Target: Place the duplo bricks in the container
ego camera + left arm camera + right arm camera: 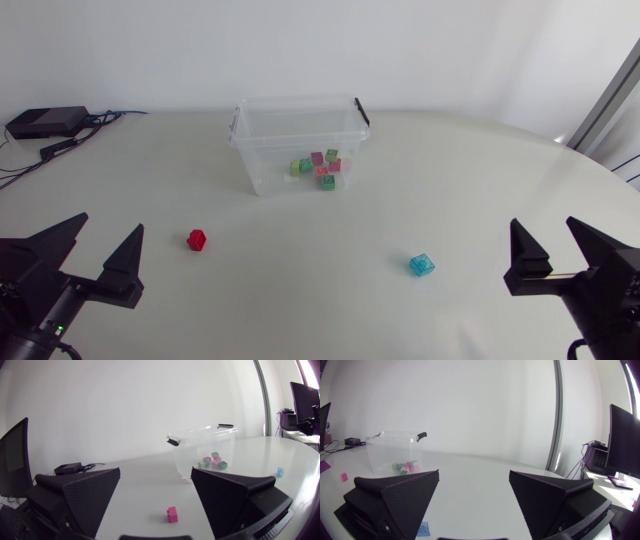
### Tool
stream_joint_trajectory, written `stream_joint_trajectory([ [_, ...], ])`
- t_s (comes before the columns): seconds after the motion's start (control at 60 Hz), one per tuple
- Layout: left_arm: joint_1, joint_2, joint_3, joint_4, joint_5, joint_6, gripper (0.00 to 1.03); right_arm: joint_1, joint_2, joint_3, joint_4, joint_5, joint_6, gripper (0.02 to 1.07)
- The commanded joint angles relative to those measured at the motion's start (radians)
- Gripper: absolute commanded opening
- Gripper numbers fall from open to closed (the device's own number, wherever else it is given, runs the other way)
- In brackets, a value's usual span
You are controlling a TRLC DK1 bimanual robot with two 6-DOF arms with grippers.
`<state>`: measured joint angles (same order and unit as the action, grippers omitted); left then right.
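From above, a clear container [262,150] holds several coloured bricks [320,166]; a red brick [197,240] and a blue brick [421,265] lie loose on the desk [480,180]. The left wrist view shows the left end effector [156,472] open, with the red brick ahead. The right wrist view shows the right end effector [474,474] open, with the blue brick beside it.

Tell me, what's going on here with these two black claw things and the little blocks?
The job is to get duplo bricks into the clear container. Several bricks already lie inside it. A red brick and a blue brick sit out on the table, untouched. The left end effector and the right end effector are both open and empty, each well short of the loose brick on its side.
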<state>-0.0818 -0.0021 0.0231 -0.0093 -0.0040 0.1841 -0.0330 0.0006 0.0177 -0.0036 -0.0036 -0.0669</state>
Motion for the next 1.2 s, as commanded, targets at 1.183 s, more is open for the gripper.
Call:
stream_joint_trajectory([
  [1.183, -0.038, 1.673, 0.957, -0.581, 0.006, -0.077, 0.91, 0.16, 1.365, 0.758, -0.565, -0.211, -0.175, 1.02],
])
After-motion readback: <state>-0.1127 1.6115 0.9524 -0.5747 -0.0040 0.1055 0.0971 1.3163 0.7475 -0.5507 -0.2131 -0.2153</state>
